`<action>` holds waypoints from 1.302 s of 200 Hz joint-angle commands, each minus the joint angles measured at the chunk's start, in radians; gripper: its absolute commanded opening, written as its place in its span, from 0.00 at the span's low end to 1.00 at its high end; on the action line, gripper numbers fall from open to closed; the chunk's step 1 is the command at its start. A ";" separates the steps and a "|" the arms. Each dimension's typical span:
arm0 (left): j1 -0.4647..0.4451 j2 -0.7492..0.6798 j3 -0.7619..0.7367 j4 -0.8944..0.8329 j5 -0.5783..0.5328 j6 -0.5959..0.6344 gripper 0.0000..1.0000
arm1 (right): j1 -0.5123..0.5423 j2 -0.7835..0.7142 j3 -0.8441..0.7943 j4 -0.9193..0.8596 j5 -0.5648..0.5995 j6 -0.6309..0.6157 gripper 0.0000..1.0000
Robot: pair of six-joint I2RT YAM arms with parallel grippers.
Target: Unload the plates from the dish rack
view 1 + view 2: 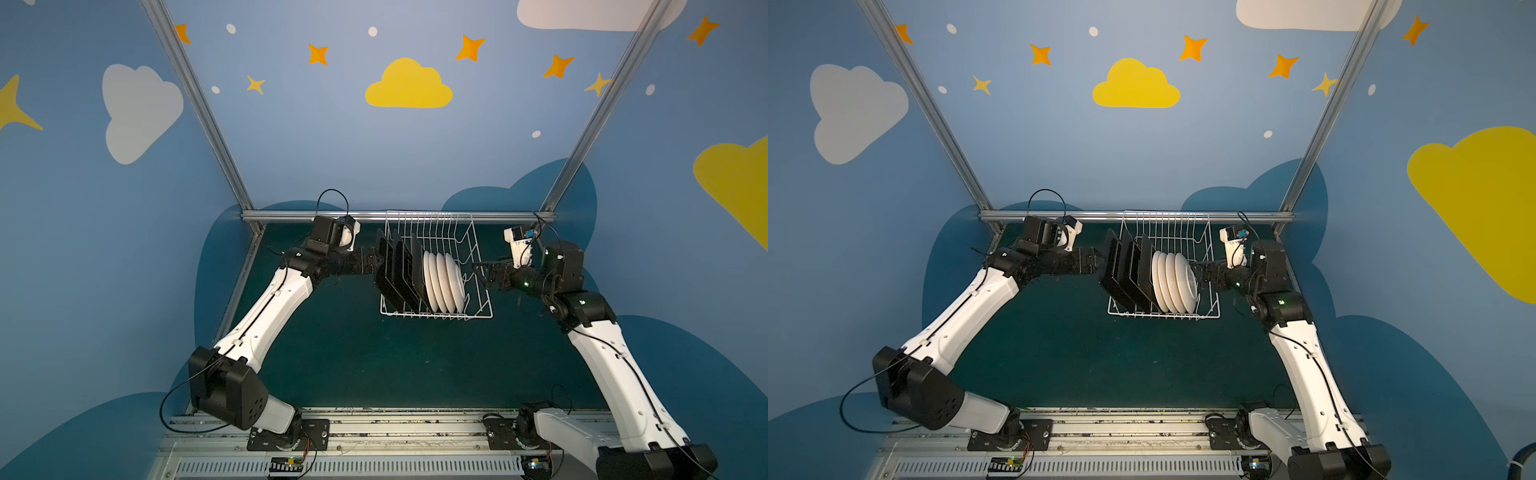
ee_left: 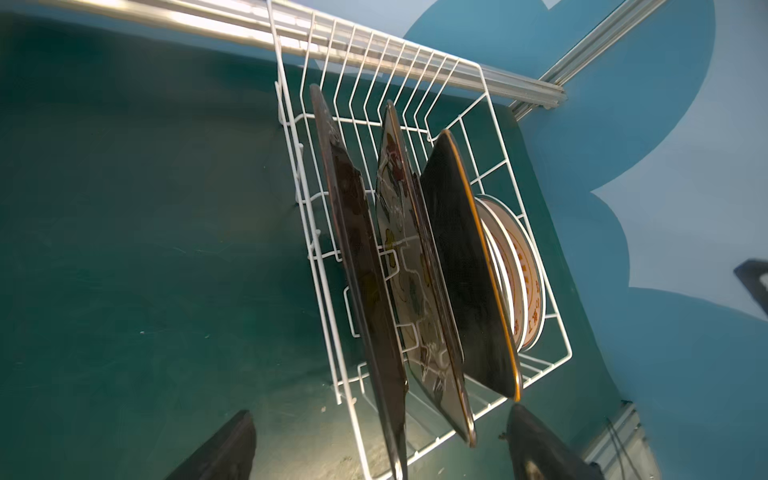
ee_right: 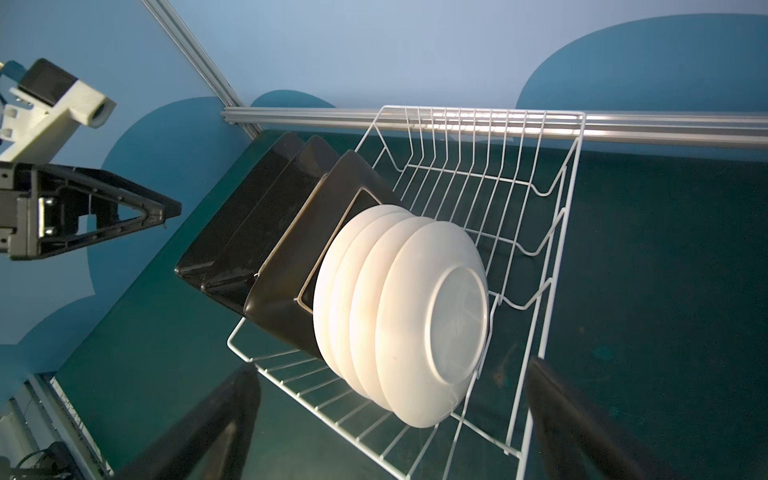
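Tabletop dark teal, walls blue with clouds; left claw and right claw gape, empty.

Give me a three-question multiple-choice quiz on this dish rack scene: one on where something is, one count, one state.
1. In the dish rack, where are the round white plates relative to the square plates? A. toward the right gripper B. away from it C. beneath them
2. How many round white plates? A. two B. four C. six
3. How do the plates rest? A. stacked flat B. on edge C. gripped in jaws
Answers: 1A, both top views show them right of the square ones; 2B, four rims show in the right wrist view; 3B, all stand on edge in the rack.
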 commanded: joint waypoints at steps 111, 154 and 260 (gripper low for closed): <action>-0.047 0.238 0.170 -0.139 -0.101 -0.063 0.67 | 0.029 -0.017 -0.010 -0.012 0.028 -0.024 0.99; -0.053 0.293 0.207 -0.146 -0.103 -0.067 0.61 | 0.032 -0.023 -0.027 -0.011 0.069 -0.020 0.98; -0.071 0.382 0.225 -0.164 -0.082 -0.081 0.54 | 0.034 -0.007 -0.046 0.008 0.068 -0.008 0.99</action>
